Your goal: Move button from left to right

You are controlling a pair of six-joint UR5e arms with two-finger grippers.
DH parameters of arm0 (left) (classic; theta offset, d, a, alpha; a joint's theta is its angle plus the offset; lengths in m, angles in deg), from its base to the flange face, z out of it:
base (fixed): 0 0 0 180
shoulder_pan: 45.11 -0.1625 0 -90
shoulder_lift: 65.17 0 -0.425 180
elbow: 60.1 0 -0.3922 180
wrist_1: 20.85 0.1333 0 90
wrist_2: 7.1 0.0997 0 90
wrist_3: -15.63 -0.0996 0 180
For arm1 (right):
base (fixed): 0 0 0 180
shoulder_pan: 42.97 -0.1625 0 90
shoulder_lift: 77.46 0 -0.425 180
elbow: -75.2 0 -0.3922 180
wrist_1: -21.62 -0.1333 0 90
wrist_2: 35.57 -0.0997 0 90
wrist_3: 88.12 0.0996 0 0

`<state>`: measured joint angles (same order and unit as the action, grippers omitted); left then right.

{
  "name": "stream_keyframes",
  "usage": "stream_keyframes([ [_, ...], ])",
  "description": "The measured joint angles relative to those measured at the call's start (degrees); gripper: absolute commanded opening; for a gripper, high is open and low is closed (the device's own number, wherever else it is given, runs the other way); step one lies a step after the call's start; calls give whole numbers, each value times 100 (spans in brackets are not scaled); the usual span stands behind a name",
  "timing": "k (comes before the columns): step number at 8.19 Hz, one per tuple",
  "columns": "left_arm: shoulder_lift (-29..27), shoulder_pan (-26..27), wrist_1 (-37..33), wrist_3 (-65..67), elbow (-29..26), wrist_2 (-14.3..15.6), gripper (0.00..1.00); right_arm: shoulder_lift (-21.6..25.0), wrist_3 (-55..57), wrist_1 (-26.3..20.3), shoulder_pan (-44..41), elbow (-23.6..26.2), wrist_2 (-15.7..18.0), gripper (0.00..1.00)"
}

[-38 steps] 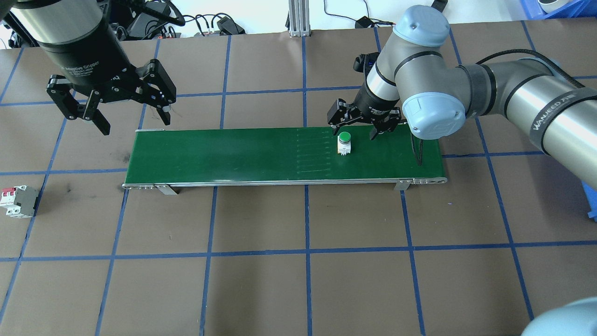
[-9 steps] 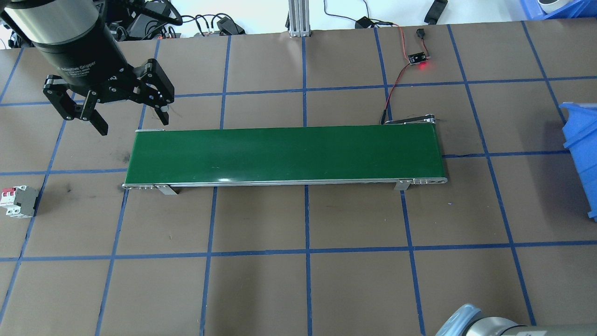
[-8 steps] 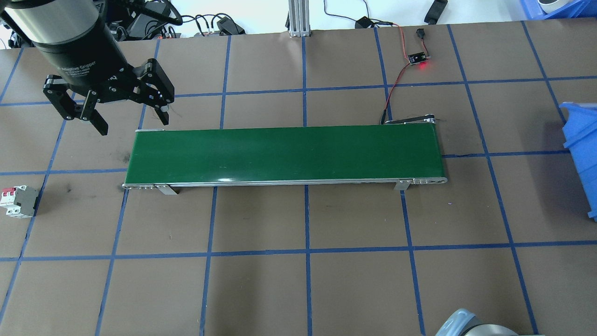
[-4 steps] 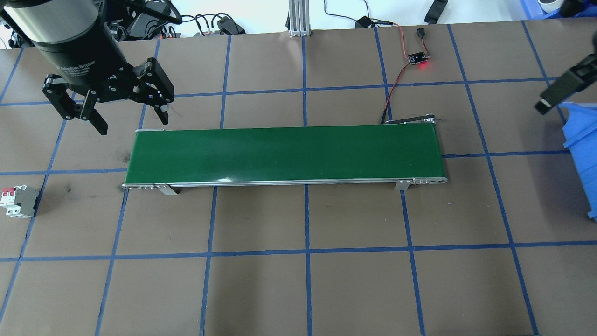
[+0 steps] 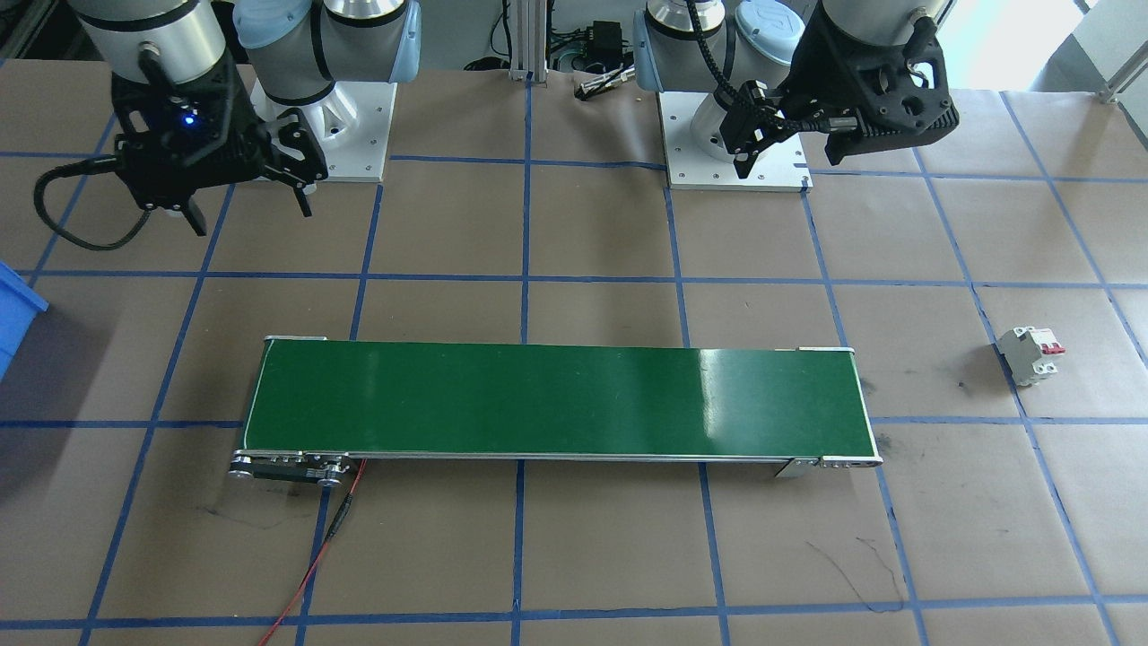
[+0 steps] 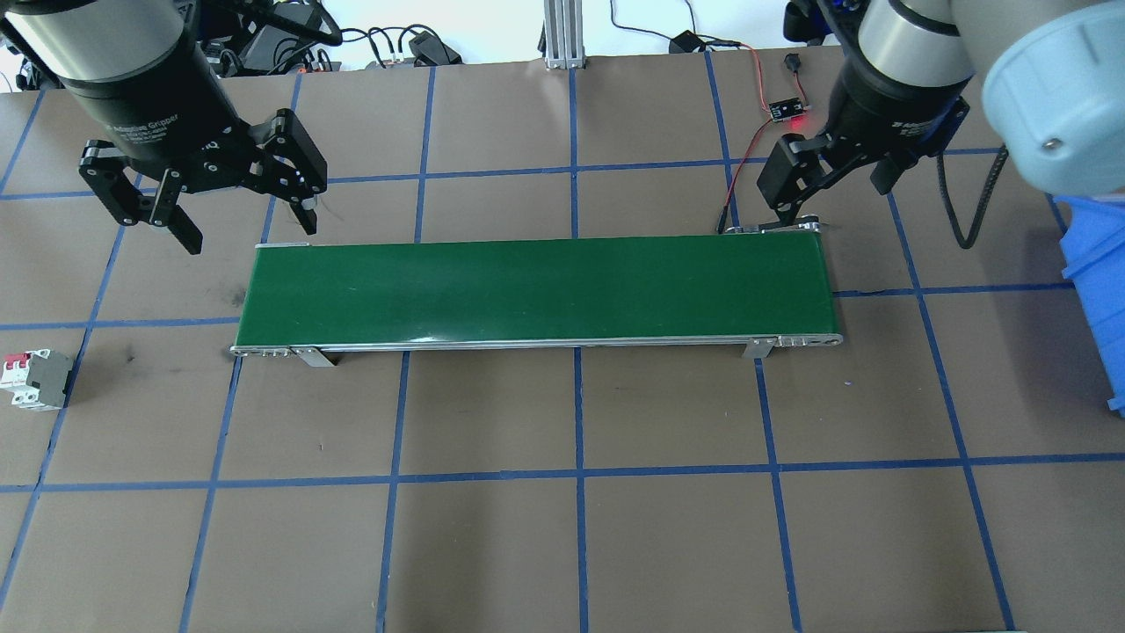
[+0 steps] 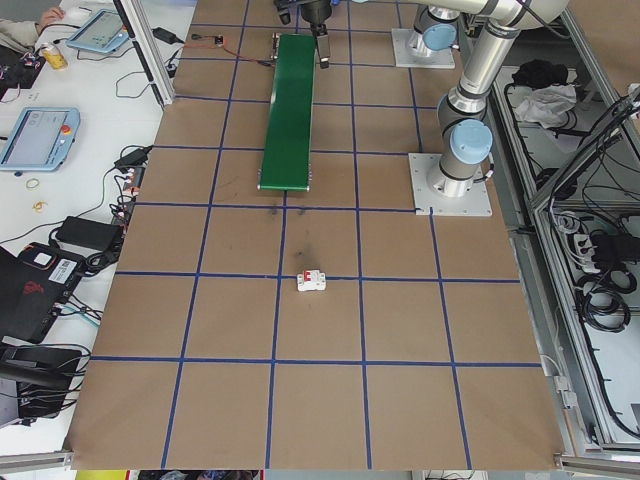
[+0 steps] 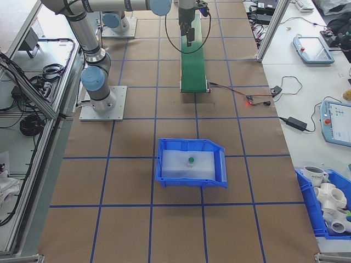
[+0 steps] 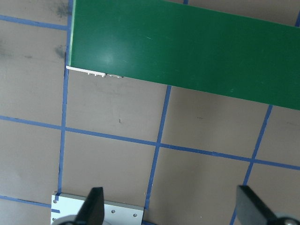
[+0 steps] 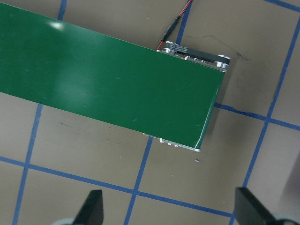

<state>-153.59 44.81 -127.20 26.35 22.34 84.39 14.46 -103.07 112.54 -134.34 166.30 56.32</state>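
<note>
Black fingers spread wide on both arms, nothing held. Left gripper (image 6: 235,214) hangs above the table just off the left end of the green conveyor belt (image 6: 536,290), on its near side to the robot. Right gripper (image 6: 839,189) hangs fully open over the belt's right end, near the red wire (image 6: 743,158) and the lit sensor board (image 6: 787,110). Belt surface bare. Button (image 8: 190,160) sits green cap up inside the blue bin (image 8: 192,181), well apart from the belt on the robot's right. White circuit breaker (image 6: 35,378) lies on the brown table (image 6: 580,527), far left.
</note>
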Motion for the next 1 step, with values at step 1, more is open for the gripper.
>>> stream_keyframes([
  [1, 0, 0, 0, 0, 0, 0, 100, -34, 247, -2, -163, -19, 5, 100],
])
